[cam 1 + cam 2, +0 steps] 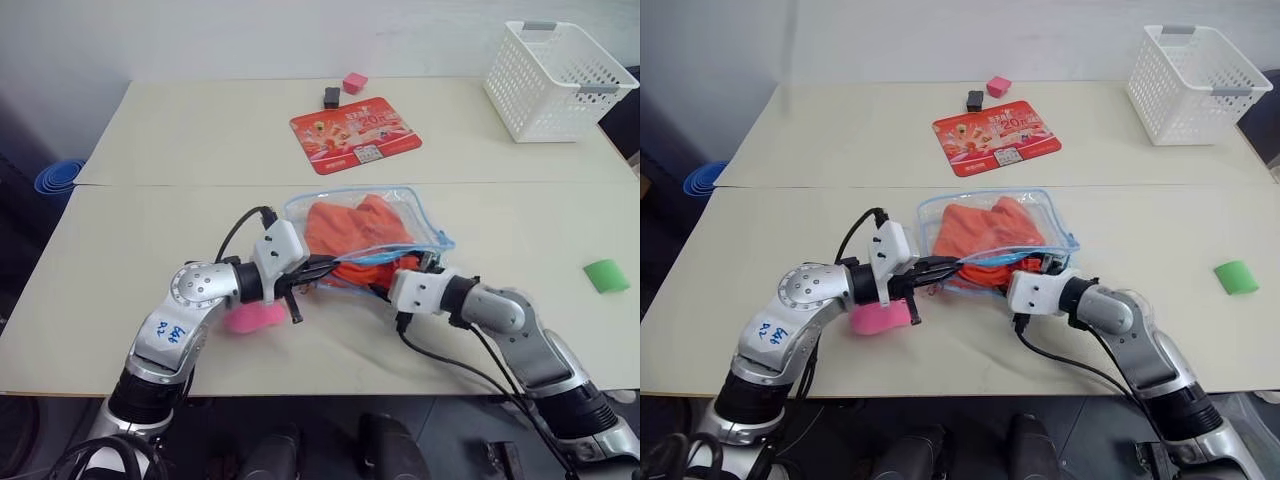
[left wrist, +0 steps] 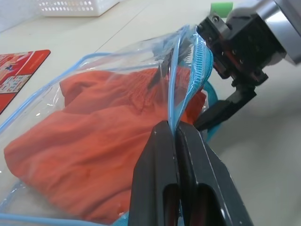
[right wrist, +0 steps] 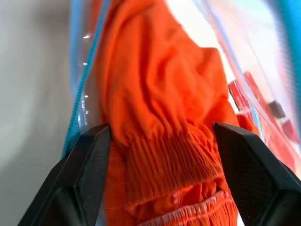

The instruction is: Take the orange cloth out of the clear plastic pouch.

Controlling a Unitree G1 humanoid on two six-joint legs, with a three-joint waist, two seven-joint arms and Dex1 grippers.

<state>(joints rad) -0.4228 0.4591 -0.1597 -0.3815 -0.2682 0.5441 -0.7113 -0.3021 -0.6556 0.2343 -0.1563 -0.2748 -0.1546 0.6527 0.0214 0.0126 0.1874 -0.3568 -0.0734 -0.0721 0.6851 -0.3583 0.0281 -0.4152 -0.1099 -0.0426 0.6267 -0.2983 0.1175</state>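
Left gripper (image 2: 176, 134) pinches the blue zipper edge of the clear plastic pouch (image 1: 420, 215), lifting it so the mouth stays open. Right gripper (image 3: 160, 136) has its fingers spread wide around the gathered hem of the orange cloth (image 1: 350, 230), ready to squeeze it. Most of the cloth sits inside the pouch on the desk (image 1: 150, 230).

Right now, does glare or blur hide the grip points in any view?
Left wrist view: plastic sheen on the clear plastic pouch, yet left gripper pinching its edge reads clearly. Right wrist view: background soft, right gripper straddling the orange cloth stays legible.
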